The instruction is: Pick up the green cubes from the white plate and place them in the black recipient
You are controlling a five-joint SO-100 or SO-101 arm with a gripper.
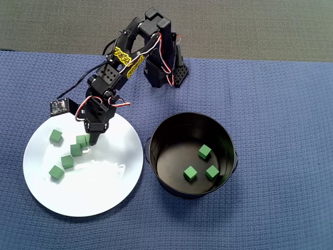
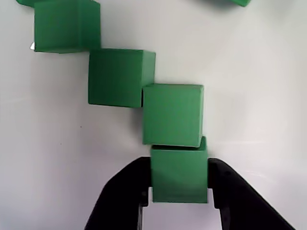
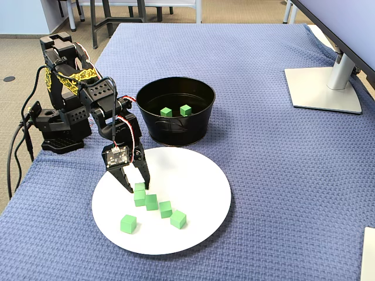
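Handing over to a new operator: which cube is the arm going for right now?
Find the white plate beside the black pot. On it, four green cubes form a touching chain; the target cube is the end one, the only cube sitting between the gripper's fingers.

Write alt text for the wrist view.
The hand brackets a green cube on the white plate, one finger at each side. Three more green cubes step diagonally up-left from it, and another peeks in at the top edge.
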